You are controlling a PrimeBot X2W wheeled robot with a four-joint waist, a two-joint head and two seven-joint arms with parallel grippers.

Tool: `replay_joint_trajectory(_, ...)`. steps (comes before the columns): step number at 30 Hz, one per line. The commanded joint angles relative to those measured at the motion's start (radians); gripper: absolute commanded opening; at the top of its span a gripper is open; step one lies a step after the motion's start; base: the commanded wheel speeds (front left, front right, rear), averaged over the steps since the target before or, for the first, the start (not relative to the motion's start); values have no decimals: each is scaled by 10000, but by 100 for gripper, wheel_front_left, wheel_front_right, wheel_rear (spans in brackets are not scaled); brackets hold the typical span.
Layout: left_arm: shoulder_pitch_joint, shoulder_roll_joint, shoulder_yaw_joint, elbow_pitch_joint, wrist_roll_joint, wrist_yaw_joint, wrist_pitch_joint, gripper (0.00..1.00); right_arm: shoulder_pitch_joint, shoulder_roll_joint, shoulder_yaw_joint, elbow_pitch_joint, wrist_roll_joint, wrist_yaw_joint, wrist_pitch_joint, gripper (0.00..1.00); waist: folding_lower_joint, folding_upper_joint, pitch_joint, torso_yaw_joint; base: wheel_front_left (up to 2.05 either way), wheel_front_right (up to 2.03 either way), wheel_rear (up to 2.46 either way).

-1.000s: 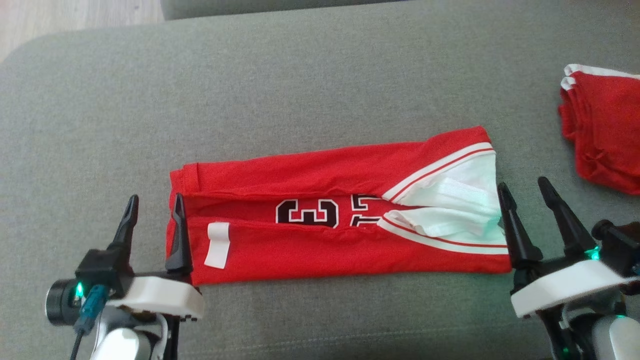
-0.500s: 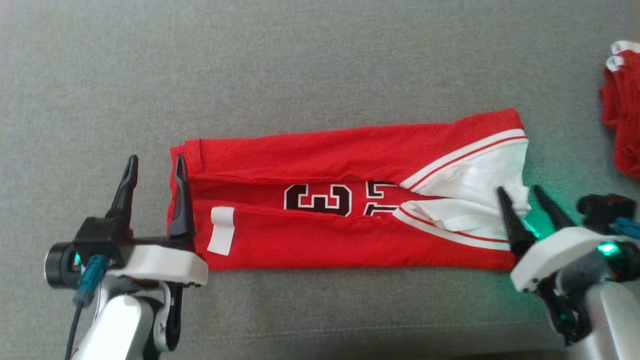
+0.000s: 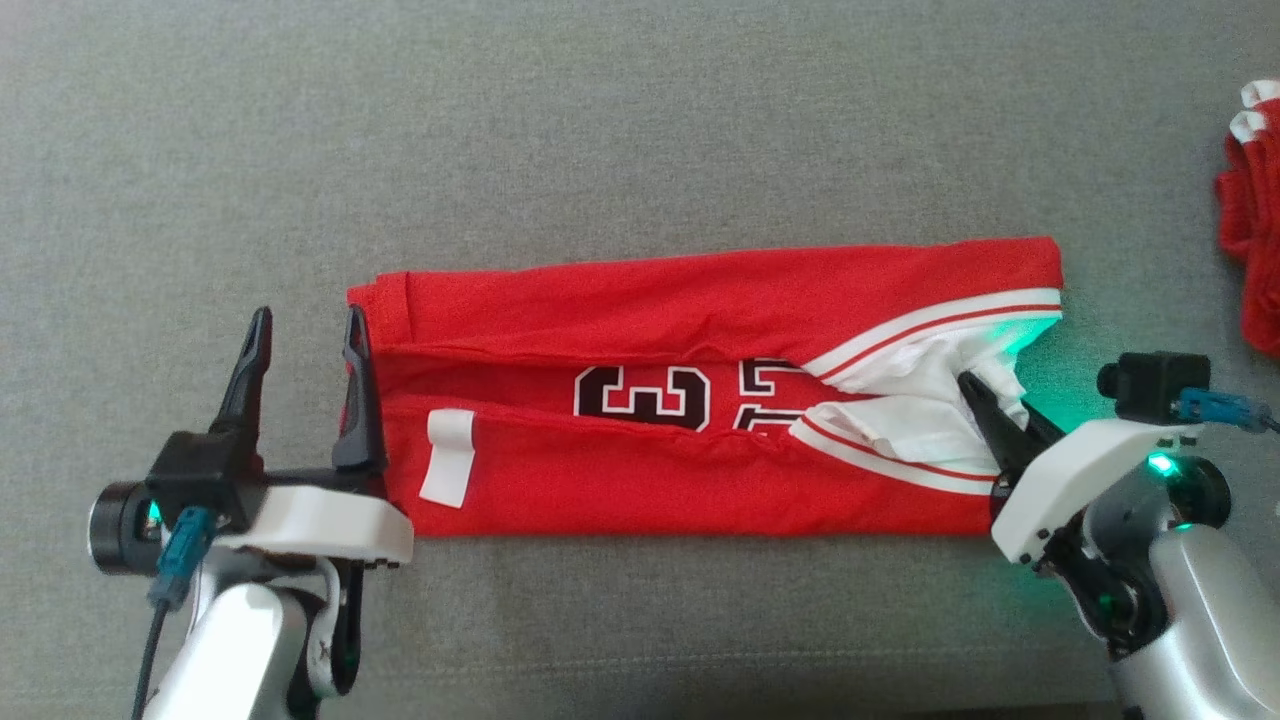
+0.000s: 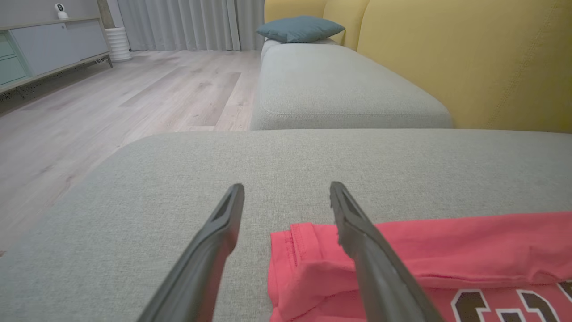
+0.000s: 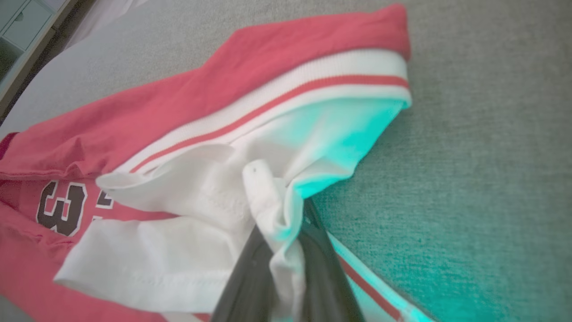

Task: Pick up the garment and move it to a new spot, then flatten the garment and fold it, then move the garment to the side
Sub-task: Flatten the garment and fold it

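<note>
Right tool (image 3: 978, 392) pinches the garment (image 3: 640, 480) by its white end, left tool (image 3: 307, 320) open opposite: a one-sided lift may unfold it.

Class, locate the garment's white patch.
In head view, the white patch lies at the left end of the garment, just right of the left gripper.

I'm keeping L gripper (image 3: 307, 318) low at lower left, fingers pointing fwd, jaws standing wide apart. R gripper (image 3: 978, 392) is leaning in diagonally from lower right, wrist tilting left, jaws pinching shut on the garment (image 3: 700, 300) edge.
</note>
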Motion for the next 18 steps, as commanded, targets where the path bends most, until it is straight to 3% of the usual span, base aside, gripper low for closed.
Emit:
replay_joint_trajectory(1, -381, 148, 392, -276, -25, 33, -83, 100, 117, -145, 218, -218, 35, 35, -16, 0, 0, 0, -46, -6, 0, 0, 0)
replay_joint_trajectory(13, -164, 93, 389, -103, -238, 1, -142, 100, 997, -1626, -1514, -884, 249, 35, -224, 0, 0, 0, -637, -30, 0, 0, 0)
replay_joint_trajectory(18, -50, 141, 365, -20, -276, 5, -123, 100, 806, -1867, -1406, -1661, -200, 35, -114, 0, 0, 0, -902, -42, 0, 0, 0)
